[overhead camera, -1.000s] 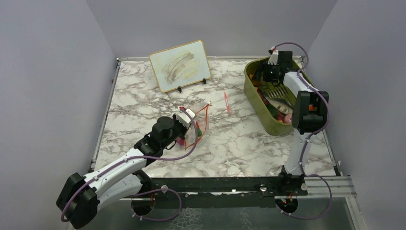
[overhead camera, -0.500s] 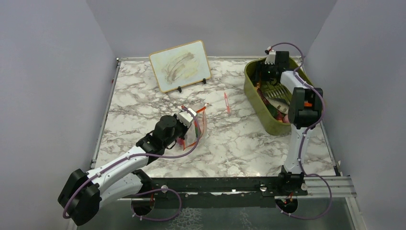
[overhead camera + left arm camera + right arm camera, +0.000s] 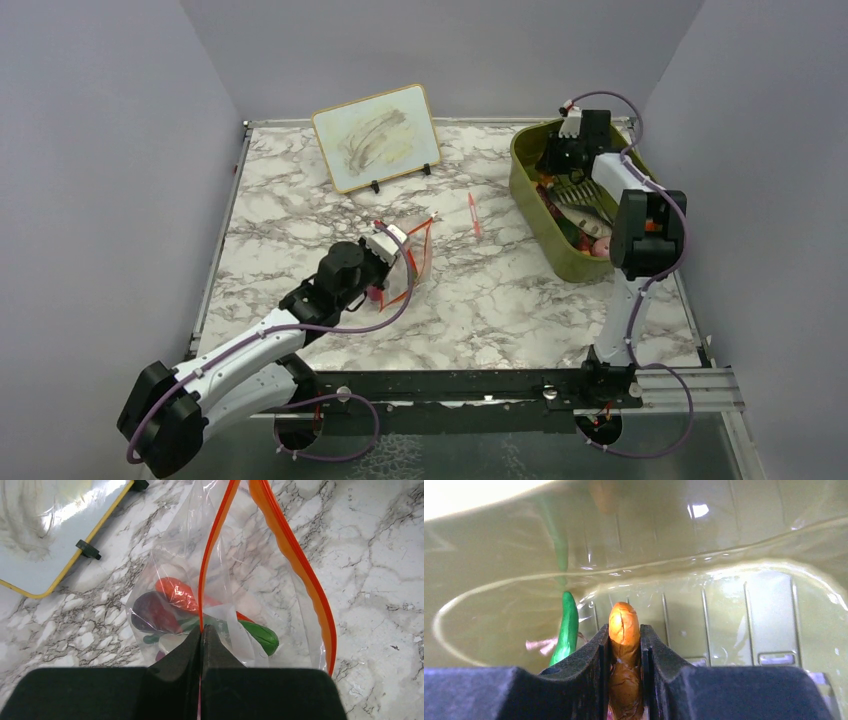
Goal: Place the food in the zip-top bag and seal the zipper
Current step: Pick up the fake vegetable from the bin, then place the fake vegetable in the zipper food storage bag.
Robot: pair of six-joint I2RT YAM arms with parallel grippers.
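Note:
The zip-top bag (image 3: 415, 262) lies mid-table, clear, with its mouth gaping. My left gripper (image 3: 201, 630) is shut on one side of the zipper (image 3: 212, 545); the other orange strip (image 3: 300, 565) bows away to the right. Food shows inside the bag: an orange-red piece (image 3: 172, 591), a dark purple piece (image 3: 152, 612) and a green piece (image 3: 260, 635). My right gripper (image 3: 624, 635) is down inside the olive-green bin (image 3: 530, 200), shut on a long orange food piece (image 3: 624, 622). A green piece (image 3: 568, 630) lies just left of its fingers.
A small whiteboard (image 3: 376, 137) stands propped at the back. A thin red-pink stick (image 3: 472, 214) lies between the bag and the bin. Several more items sit in the near end of the bin (image 3: 585, 235). The bin's walls (image 3: 724, 555) closely surround the right gripper.
The right gripper's jaws have closed onto the orange piece in the bin. The left gripper, still holding the zipper, shifted the bag's mouth slightly.

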